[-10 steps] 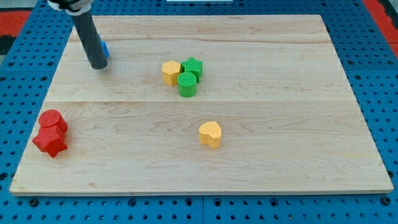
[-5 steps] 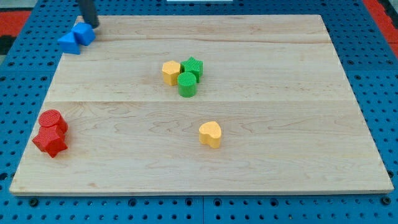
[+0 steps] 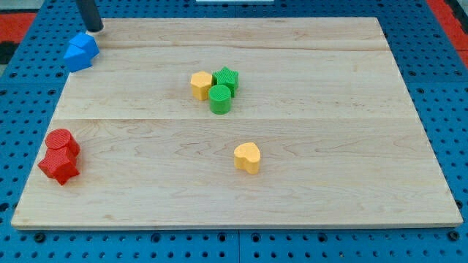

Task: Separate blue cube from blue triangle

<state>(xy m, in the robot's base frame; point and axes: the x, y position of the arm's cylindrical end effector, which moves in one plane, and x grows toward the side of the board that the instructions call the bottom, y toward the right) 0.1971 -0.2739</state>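
Observation:
The blue cube [image 3: 88, 44] and the blue triangle [image 3: 74, 58] lie pressed together at the top left corner of the wooden board [image 3: 307, 183]. The cube is the upper right one and the triangle the lower left one, over the board's left edge. My tip [image 3: 93, 30] stands just above the cube's top right side, very close to it; whether it touches I cannot tell. The rod runs up out of the view's top.
A yellow block [image 3: 201, 85], a green star [image 3: 227, 77] and a green cylinder [image 3: 219, 99] cluster at upper centre. A yellow heart [image 3: 247, 157] lies below them. A red cylinder [image 3: 61, 140] and a red star [image 3: 58, 166] touch at the left edge.
My tip went from just below the blue pair up to the top left corner. The two blue blocks slid left and closer together, reaching the board's left edge.

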